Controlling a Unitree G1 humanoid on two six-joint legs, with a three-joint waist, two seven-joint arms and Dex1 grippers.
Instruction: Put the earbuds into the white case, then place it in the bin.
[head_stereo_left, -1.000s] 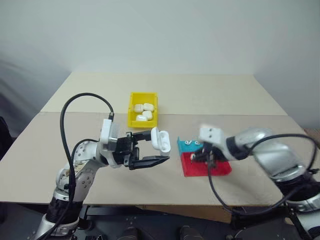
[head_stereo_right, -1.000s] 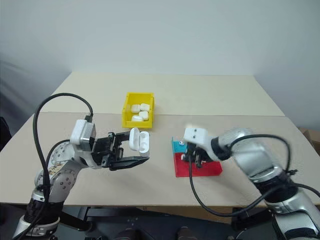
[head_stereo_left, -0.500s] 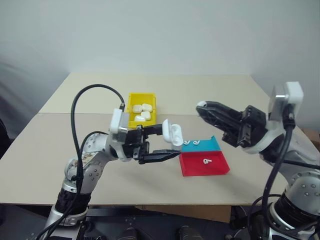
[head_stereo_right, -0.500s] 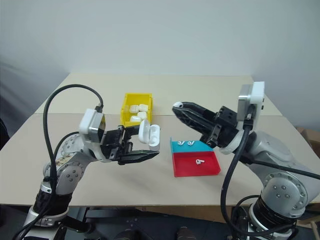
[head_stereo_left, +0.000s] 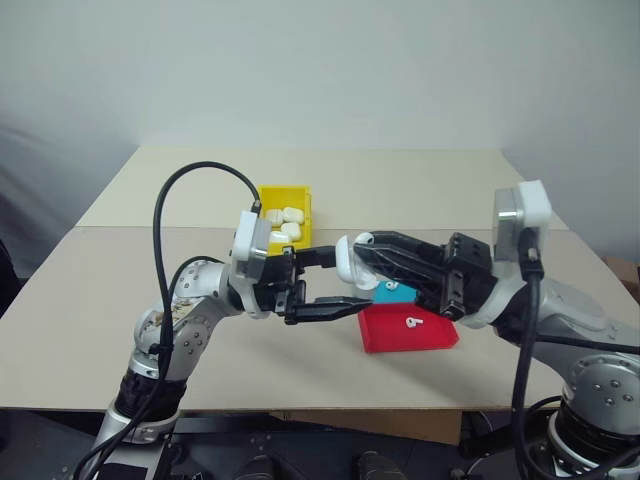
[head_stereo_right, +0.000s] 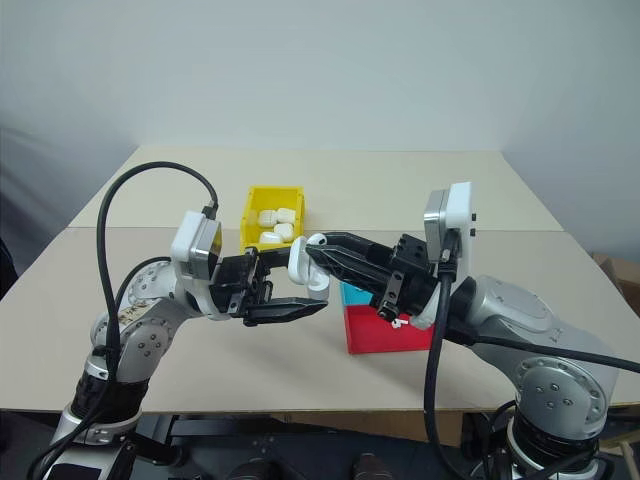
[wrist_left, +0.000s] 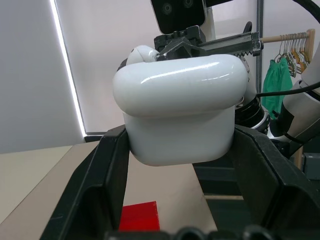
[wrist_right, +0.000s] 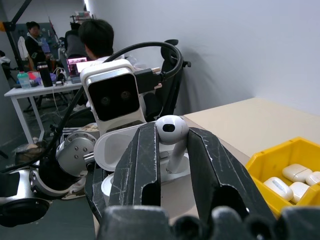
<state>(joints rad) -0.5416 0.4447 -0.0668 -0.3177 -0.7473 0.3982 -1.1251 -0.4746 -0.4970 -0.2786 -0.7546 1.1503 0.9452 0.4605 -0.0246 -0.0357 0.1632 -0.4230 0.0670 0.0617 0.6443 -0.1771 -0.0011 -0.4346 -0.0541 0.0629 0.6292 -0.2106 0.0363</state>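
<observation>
Right wrist view gives you the clearest look: your right gripper (wrist_right: 170, 150) is pinched narrow on a tiny glossy white plastic earbud (wrist_right: 172, 131), its bulb poking up between the two black fingers (wrist_right: 142, 160), its stem down between them. Just beyond it sits the small glossy white rounded earbud case (wrist_right: 120, 145), lid flipped open, and the earbud hangs right over it.

Left wrist view shows your left gripper (wrist_left: 180, 200) clamped shut on that white case (wrist_left: 180, 117), one black finger on each flank, and the other arm's fingertips at the case's twelve o'clock.

From the head camera, the two grippers meet mid-air over the beige tabletop (head_stereo_left: 150, 330), left gripper (head_stereo_left: 335, 285) pointing toward three o'clock, right gripper (head_stereo_left: 362, 250) toward nine. At the case's four o'clock lie a shallow red plastic tray (head_stereo_left: 410, 330) holding another small white earbud (head_stereo_left: 410, 322), and a shallow teal plastic tray (head_stereo_left: 392, 294) touching its far edge. At the case's eleven o'clock stands the small rectangular bright yellow plastic bin (head_stereo_left: 268, 215), with several white cases (head_stereo_left: 288, 218) inside it.

In the right wrist view, people sit at a desk in the background.
</observation>
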